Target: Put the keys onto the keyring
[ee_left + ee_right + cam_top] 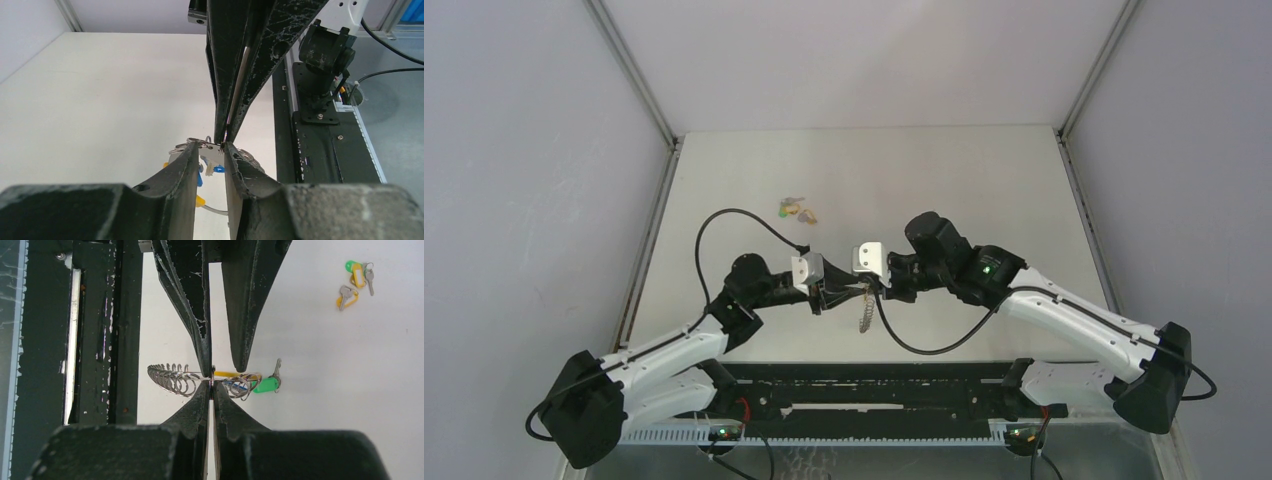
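Threading step. Right tool (212, 389) clenched on keyring (172, 380); left tool (211, 146) half-closed about keyring, hold unclear. Next: fine alignment.

White table (944, 170) with loose keys (796, 210)

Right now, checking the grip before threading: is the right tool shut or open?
Shut: the right tool pinches the keyring wire, with no gap between its tips.

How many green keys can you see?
2. One green key lies in the loose bunch far out on the table; the other sits right beside the keyring. More could be hidden from view.
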You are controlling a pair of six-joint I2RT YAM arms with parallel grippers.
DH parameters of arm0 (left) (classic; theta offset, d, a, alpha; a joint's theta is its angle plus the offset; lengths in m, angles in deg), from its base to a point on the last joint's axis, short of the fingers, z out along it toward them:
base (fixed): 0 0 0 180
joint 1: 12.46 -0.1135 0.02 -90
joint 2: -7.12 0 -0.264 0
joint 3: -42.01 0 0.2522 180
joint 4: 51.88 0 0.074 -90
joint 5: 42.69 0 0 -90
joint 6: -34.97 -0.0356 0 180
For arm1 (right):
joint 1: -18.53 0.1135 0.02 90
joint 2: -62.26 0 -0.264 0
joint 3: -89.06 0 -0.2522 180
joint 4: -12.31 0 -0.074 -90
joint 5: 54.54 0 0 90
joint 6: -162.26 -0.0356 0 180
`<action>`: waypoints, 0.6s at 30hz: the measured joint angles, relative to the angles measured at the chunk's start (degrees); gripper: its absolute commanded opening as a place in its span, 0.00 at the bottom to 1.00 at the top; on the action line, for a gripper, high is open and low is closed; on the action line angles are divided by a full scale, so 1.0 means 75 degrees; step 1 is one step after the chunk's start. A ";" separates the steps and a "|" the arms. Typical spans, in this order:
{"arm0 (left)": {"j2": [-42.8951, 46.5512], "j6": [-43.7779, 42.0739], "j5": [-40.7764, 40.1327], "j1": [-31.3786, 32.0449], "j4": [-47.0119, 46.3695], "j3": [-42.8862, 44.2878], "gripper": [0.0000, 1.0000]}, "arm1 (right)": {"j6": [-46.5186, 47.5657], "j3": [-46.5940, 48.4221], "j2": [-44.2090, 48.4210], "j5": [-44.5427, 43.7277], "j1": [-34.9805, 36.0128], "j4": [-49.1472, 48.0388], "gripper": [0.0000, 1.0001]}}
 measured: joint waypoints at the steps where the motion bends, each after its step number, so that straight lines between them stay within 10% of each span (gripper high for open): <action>1: 0.0000 0.0000 0.0009 0.0000 0.0009 0.0000 0.28 | 0.0003 0.0000 -0.0003 -0.0003 0.0000 0.0000 0.00; 18: -0.0227 -0.0093 0.0268 0.0082 0.0382 0.0029 0.13 | 0.0064 0.0003 -0.0090 0.0003 0.0032 0.0044 0.00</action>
